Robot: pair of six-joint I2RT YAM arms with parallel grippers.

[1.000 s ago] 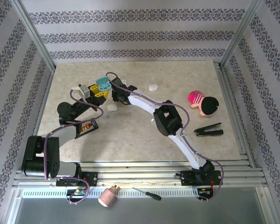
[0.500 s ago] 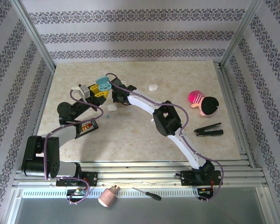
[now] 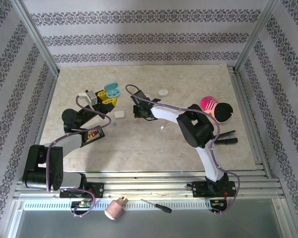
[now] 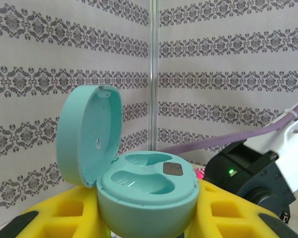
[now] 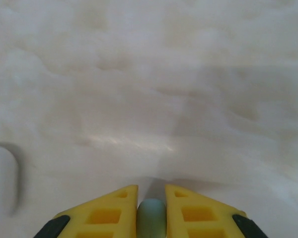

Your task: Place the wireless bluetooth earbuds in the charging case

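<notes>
Marble tabletop (image 3: 188, 79), wallpapered walls. I saw right jaws pinched on pale-green bud (image 5: 151, 220) near tabletop; left jaws clamped on open case (image 4: 146, 198). Bud light, glossy, slippery, I judged; hold across middle.

The bench (image 3: 139, 148) is a pale beige slab with a marbled, stone-like top. Toward its far side lies a rounded white plastic case (image 3: 163, 92). A smaller white pebble-shaped case (image 3: 119, 114) sits left of centre, with a tiny pale blue-green earbud (image 3: 114, 124) just beside it. A tiny glossy white bud (image 3: 162, 127) lies near the middle. On the right rest a pink-and-black plush toy (image 3: 216, 110) and, nearer, a black clip-like tool (image 3: 223, 138). A small flat black-and-orange item (image 3: 93, 134) lies at the left.
</notes>
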